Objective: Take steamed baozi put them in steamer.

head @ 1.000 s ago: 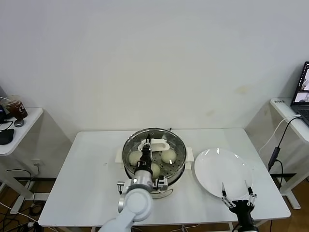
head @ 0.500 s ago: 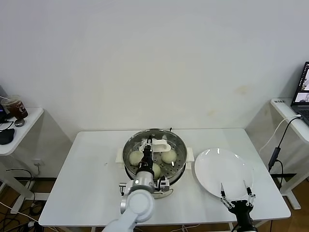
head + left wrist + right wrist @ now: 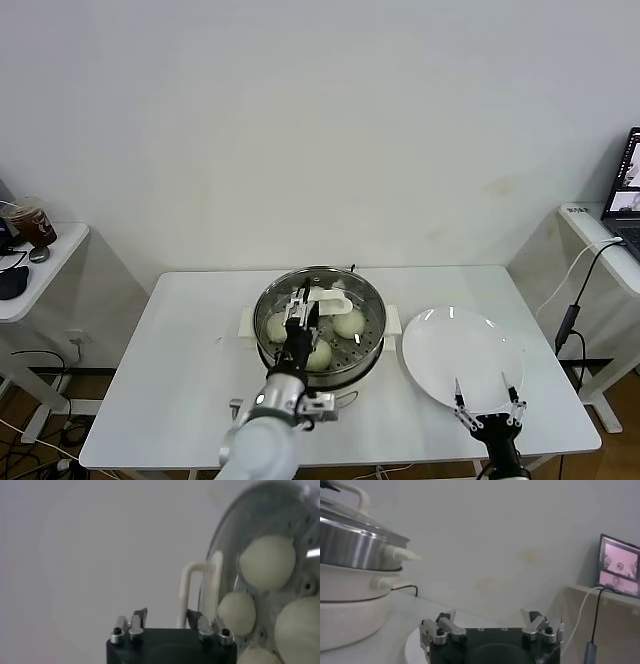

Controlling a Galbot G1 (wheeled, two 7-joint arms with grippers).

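Observation:
The steamer (image 3: pixel 322 290) stands mid-table, a shiny pot on a white base. In the head view three baozi show inside: left (image 3: pixel 273 327), right (image 3: pixel 349 323) and front (image 3: pixel 319 356). The left wrist view shows several baozi (image 3: pixel 267 562) on the perforated tray. My left gripper (image 3: pixel 303 310) hangs open over the steamer's middle, the lid's white handle between its fingers (image 3: pixel 141 615). The white plate (image 3: pixel 462 355) to the right is bare. My right gripper (image 3: pixel 488 405) stands open and idle at the plate's near edge, also seen as the right gripper (image 3: pixel 491 617) in its wrist view.
A white handle (image 3: pixel 326 297) sits on top of the steamer's glass lid. A side table on the left holds a cup (image 3: pixel 30 222). On the right another table carries a laptop (image 3: pixel 628 190), with a cable (image 3: pixel 575 312) hanging down.
My left gripper was shut over the steamer and now stands open. Its wrist has drawn back slightly toward me. The right arm has not moved.

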